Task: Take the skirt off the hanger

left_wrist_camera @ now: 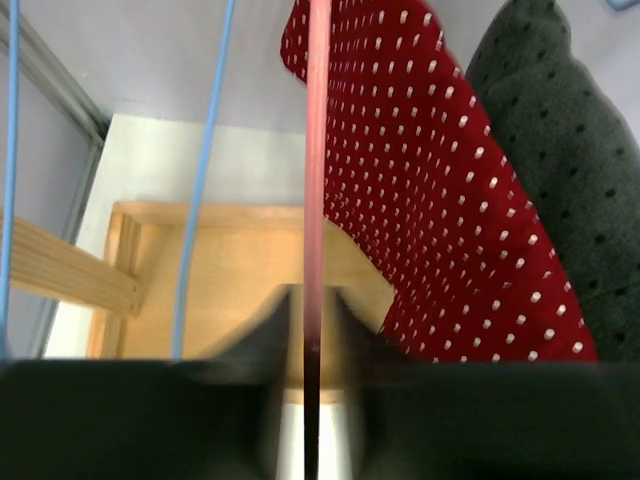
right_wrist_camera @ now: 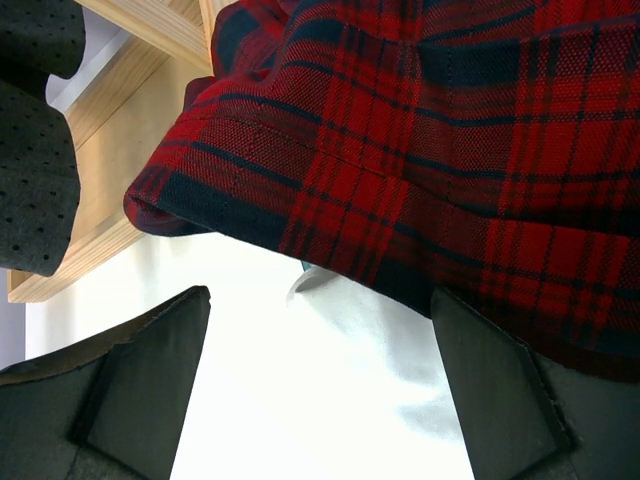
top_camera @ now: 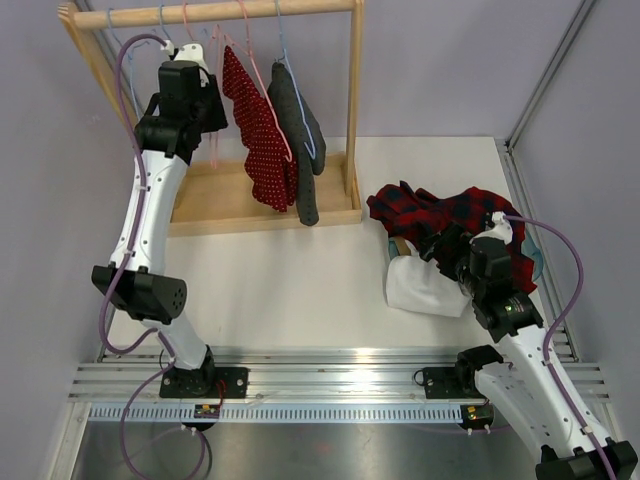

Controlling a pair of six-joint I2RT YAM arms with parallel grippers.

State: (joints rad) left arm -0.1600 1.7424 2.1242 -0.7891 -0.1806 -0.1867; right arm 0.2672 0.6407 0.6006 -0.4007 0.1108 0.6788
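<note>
The red skirt with white dots [top_camera: 262, 140] hangs on a pink hanger on the wooden rack [top_camera: 352, 100]. In the left wrist view the skirt [left_wrist_camera: 430, 180] is to the right of my fingers. My left gripper [top_camera: 212, 105] is raised at the rack, just left of the skirt. Its jaws [left_wrist_camera: 310, 330] are partly open around a thin pink hanger wire [left_wrist_camera: 318, 150] that runs straight up between them. I cannot tell whether this wire belongs to the skirt's hanger. My right gripper [top_camera: 437, 245] is open and empty [right_wrist_camera: 320, 400], low over a white cloth [right_wrist_camera: 330, 380].
A dark grey dotted garment [top_camera: 298, 140] hangs right of the skirt on a blue hanger. Blue hanger wires [left_wrist_camera: 205, 150] hang left of my left gripper. A red plaid garment [top_camera: 450, 210] and the white cloth [top_camera: 420, 285] lie piled at the right. The rack's wooden base [top_camera: 220, 195] sits behind.
</note>
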